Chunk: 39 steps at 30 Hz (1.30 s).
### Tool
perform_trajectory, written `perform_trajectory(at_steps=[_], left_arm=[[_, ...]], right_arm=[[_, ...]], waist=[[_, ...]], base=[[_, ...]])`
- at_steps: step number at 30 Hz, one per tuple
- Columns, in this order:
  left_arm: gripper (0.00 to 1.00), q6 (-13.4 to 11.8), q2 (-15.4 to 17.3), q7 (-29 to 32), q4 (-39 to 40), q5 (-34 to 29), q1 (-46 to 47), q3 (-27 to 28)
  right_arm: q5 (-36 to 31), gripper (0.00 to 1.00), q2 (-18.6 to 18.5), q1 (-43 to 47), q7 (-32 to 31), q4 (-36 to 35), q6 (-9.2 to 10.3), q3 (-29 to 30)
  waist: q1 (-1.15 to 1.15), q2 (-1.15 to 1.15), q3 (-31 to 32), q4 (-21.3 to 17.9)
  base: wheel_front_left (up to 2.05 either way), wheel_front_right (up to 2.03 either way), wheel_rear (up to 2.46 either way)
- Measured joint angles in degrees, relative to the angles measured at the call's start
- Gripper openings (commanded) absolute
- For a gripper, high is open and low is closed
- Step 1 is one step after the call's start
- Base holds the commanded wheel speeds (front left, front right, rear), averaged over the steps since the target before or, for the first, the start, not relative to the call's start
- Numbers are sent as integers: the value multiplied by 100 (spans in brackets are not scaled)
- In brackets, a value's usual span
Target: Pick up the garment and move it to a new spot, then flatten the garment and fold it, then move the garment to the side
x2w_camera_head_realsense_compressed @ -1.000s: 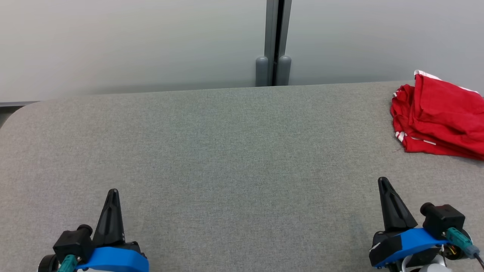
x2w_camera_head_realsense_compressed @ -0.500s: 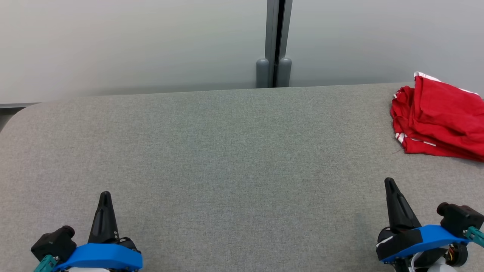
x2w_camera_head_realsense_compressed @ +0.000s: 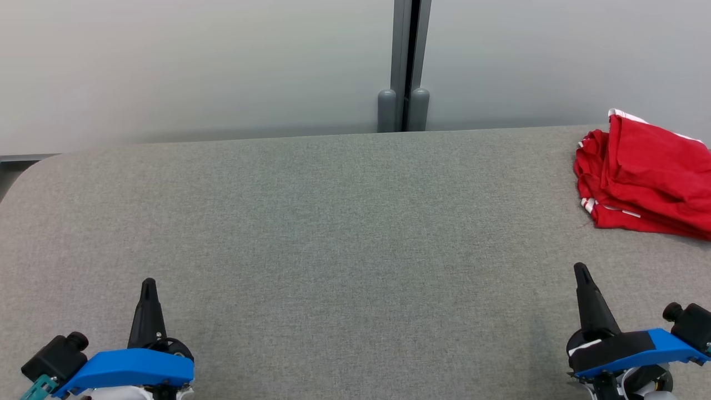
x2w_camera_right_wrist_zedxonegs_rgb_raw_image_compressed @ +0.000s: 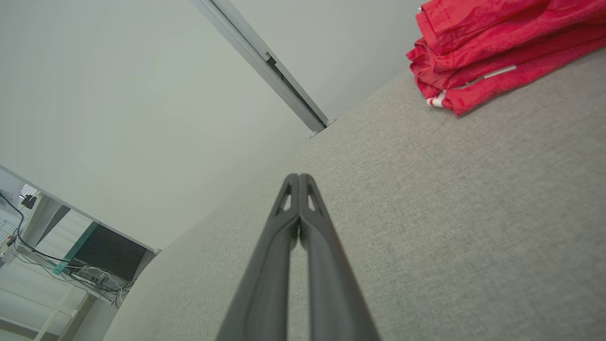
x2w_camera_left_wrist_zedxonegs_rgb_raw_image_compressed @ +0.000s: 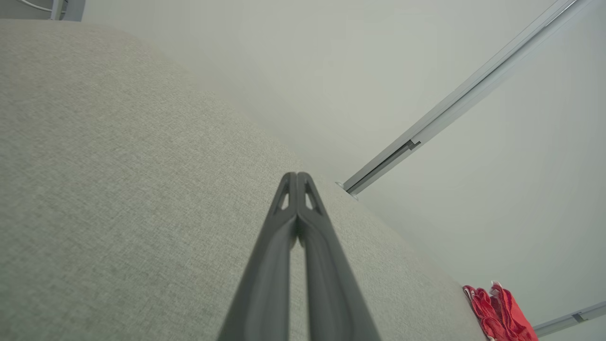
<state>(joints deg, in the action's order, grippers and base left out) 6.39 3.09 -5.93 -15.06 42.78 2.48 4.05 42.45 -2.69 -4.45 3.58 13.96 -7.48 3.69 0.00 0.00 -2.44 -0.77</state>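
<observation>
End effectors [x2w_camera_head_realsense_compressed: 148, 286] [x2w_camera_head_realsense_compressed: 581, 272] wider apart

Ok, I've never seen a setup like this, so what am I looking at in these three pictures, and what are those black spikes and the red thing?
It's a two-armed robot seen through its own cameras. The wide picture is from its head, looking down at a grey table. The black spikes at the bottom are its left tool and right tool: each is two long fingers pressed shut, holding nothing. The other two pictures come from wrist cameras looking along those fingers. The red thing is a garment with white trim, folded at the table's far right, apart from both tools. Its folding job seems done.
</observation>
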Motion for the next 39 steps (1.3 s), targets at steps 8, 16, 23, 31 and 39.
perform_trajectory(at_steps=[8, 16, 23, 31, 39], left_arm=[[0, 14, -3, 158, 9, 617, 29, 45], [0, 16, -7, 291, 16, 1191, 72, 65], [0, 21, -8, 416, 27, 1653, 106, 81], [0, 24, -9, 539, 35, 2145, 136, 98], [0, 31, -10, 646, 40, 2608, 170, 118]], right_arm=[[626, 0, -1, -8, -127, 0, 0, 34], [1191, 0, -1, -13, -244, 0, 0, 62], [1668, 0, -1, -18, -349, 1, 0, 91], [2152, 0, -1, -58, -438, 1, 0, 120], [2618, 0, -1, -64, -536, 1, 0, 147]], waist=[[0, 0, 20, 7], [0, 0, 40, 13], [0, 0, 58, 20], [0, 0, 78, 26], [0, 0, 98, 33]], base=[[0, 0, 0], [0, 0, 0], [0, 0, 0], [0, 0, 0], [0, 0, 0]])
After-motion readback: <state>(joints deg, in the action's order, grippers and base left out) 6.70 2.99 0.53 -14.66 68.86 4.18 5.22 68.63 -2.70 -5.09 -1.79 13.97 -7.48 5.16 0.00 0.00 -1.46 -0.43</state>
